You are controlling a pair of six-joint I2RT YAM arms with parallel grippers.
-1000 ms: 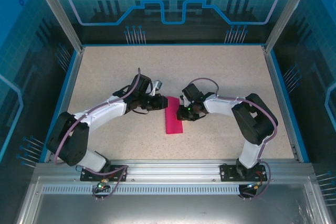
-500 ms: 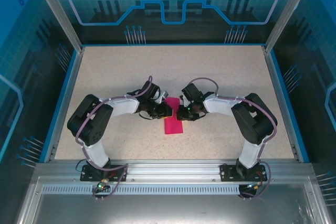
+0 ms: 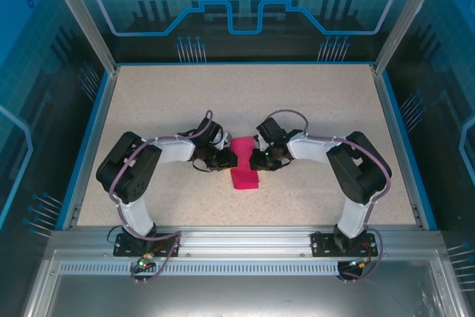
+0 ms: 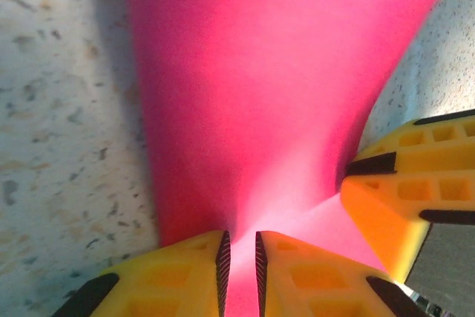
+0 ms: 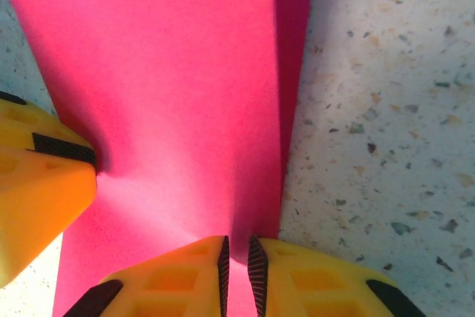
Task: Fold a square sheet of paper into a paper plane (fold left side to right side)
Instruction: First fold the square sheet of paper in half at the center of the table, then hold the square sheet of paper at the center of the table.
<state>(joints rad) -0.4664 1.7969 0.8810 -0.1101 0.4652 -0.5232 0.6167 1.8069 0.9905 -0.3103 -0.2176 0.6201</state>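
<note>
Since a second ago the left arm has drawn its elbow in and brought its tool onto the paper (image 3: 244, 174), which then lay as a plain strip touched from the right side only. The paper now shows a pinched waist at mid-length, and its far end looks wider than before.

The paper lies at the middle of the counter (image 3: 148, 109), between the two arms. It is a folded strip with its long axis running far to near, tilted a little.

The left tool (image 4: 240, 250) meets the strip's left edge. Its jaws are narrow and pink paper runs between the pads, so it is holding that edge. The right tool (image 5: 237, 254) holds the opposite edge the same way, with narrow jaws and paper between them. The two tools face each other across the strip's short width and stand close together.

Judgement: the fold runs along the long axis, so the left edge must travel over toward the right. The left arm already holds that edge, and the right tool is placed to anchor the other side.
</note>
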